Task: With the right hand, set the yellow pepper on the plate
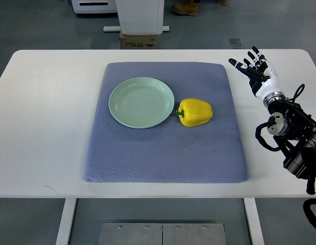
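Right hand idle at the tabletop's far right; pepper not yet on plate.

My right hand (255,69) hovers over the white tabletop (46,127), just off the right edge of the mat, fingers (243,65) spread apart and holding nothing. Count: one yellow pepper (195,112), lying on its side on the blue-grey mat (163,153), green stem pointing left, just beside the plate's right rim, contact unclear. One pale green plate (141,102), nothing on it, sits on the mat left of centre. One mat. Pepper well apart from my hand.
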Controlling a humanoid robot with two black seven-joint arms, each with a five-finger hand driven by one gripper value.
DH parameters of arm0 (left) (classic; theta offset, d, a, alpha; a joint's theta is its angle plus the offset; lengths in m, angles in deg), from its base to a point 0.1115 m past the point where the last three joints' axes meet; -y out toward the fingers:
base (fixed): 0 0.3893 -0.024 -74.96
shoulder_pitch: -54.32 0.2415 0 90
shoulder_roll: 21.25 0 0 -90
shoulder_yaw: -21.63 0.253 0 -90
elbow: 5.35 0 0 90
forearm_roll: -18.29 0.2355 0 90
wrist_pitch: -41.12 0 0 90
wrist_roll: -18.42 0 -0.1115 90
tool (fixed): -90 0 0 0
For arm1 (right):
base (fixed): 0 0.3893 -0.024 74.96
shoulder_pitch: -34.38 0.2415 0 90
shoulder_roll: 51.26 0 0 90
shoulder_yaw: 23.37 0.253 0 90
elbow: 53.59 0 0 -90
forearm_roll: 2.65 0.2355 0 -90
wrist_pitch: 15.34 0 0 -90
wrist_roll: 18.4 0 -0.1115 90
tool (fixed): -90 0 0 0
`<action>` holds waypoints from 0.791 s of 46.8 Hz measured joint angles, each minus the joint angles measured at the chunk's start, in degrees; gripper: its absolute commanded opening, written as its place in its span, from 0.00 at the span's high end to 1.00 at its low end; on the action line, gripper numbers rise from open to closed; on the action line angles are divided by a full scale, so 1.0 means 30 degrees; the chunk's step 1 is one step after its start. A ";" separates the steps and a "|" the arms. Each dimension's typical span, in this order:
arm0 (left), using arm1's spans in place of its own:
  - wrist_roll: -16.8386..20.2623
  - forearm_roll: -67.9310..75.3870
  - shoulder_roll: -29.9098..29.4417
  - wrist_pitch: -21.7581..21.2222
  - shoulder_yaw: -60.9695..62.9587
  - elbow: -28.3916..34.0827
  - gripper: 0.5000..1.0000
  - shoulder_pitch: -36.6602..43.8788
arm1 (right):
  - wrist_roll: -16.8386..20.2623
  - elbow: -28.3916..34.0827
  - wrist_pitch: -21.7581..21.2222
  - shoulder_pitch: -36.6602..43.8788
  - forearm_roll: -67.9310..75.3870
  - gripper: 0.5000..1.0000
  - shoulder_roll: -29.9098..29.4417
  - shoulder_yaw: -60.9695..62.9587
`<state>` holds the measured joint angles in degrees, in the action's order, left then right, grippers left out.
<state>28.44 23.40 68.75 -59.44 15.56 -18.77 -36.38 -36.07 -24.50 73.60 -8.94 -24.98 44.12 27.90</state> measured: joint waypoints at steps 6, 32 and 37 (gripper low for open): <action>0.0000 -0.0020 0.0000 -0.0012 0.0000 -0.0010 0.00 0.0000 | 0.0000 0.0000 0.0000 0.0001 0.0000 0.00 0.0033 0.0002; 0.0000 -0.0038 0.0000 0.0008 0.0005 -0.0006 0.00 -0.0028 | 0.0001 0.0056 -0.0056 0.0051 0.0001 0.00 0.0346 0.0022; 0.0000 -0.0038 0.0000 0.0006 0.0005 0.0003 0.00 -0.0028 | 0.0001 0.0059 -0.0060 0.0051 0.0001 0.00 0.0347 0.0022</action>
<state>28.44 23.29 68.75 -59.43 15.57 -18.76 -36.47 -36.07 -24.32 73.42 -8.79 -24.98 45.16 27.96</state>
